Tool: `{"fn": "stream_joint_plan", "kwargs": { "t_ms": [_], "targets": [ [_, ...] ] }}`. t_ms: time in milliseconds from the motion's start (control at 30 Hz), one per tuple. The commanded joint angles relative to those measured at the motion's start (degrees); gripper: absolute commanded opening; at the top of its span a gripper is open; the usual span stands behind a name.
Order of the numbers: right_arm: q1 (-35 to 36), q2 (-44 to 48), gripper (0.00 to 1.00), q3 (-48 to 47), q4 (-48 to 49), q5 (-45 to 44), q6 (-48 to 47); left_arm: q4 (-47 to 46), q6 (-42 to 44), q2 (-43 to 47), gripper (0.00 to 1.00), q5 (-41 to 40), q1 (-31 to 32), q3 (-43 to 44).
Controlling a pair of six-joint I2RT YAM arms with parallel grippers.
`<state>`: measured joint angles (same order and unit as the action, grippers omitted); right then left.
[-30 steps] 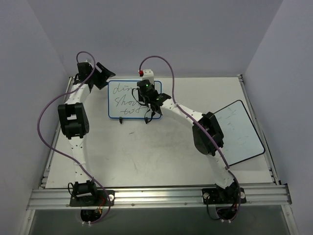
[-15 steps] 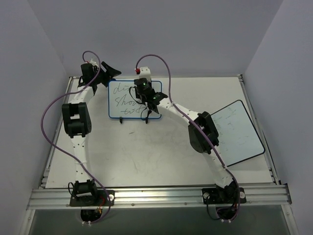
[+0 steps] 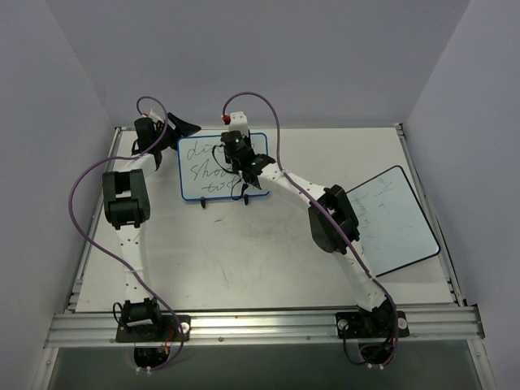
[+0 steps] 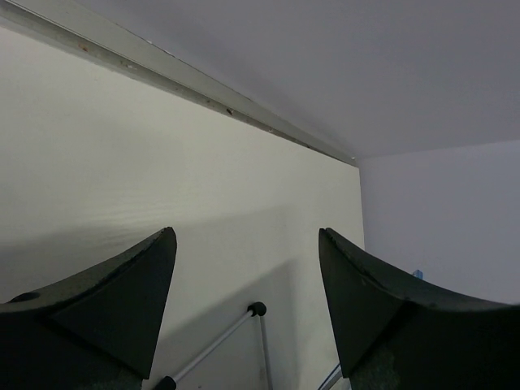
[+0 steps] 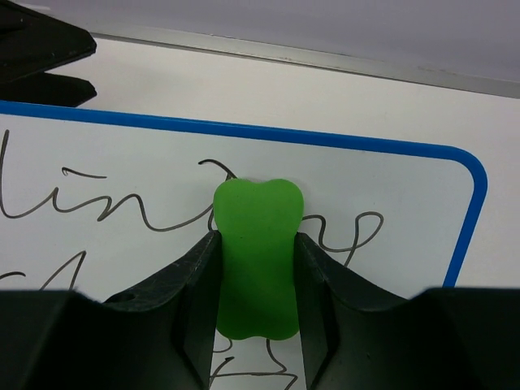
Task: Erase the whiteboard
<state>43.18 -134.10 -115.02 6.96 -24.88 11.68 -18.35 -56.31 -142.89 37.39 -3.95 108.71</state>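
On the right wrist view, my right gripper (image 5: 257, 244) is clamped tight on a green eraser (image 5: 257, 268). Its tip lies against the whiteboard (image 5: 390, 187) straight ahead of the fingers, on the black handwriting near the upper right corner. On the left wrist view, my left gripper (image 4: 246, 240) has its jaws spread wide with nothing between them, and the table (image 4: 122, 162) is beyond. From the top view, the whiteboard stands just right of the left gripper and beneath the right one.

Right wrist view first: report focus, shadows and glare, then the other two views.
Right wrist: green eraser and whiteboard handwriting sharp, no glare, right fingers dark. Left wrist: left fingers underexposed, soft shadow on the table. Top external: even light, writing small but legible.
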Motion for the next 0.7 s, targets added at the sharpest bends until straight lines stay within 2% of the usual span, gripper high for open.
{"fn": "stream_joint_plan", "kwargs": {
  "t_ms": [0, 467, 667],
  "targets": [
    [0.3, 0.2, 0.06, -1.7, 3.1, -3.7, -1.2, -7.6, -0.7, 4.8, 0.78, 3.2, 0.5, -2.6],
    [0.1, 3.7, 0.06, 5.1, 8.2, -6.8, -2.9, -16.8, -4.2, 6.9, 0.77, 5.2, 0.4, -8.6],
    [-0.2, 3.1, 0.06, 5.0, 9.3, -3.6, -3.1, -20.8, -4.9, 6.0, 0.76, 6.6, 0.5, -9.1]
  ]
}}
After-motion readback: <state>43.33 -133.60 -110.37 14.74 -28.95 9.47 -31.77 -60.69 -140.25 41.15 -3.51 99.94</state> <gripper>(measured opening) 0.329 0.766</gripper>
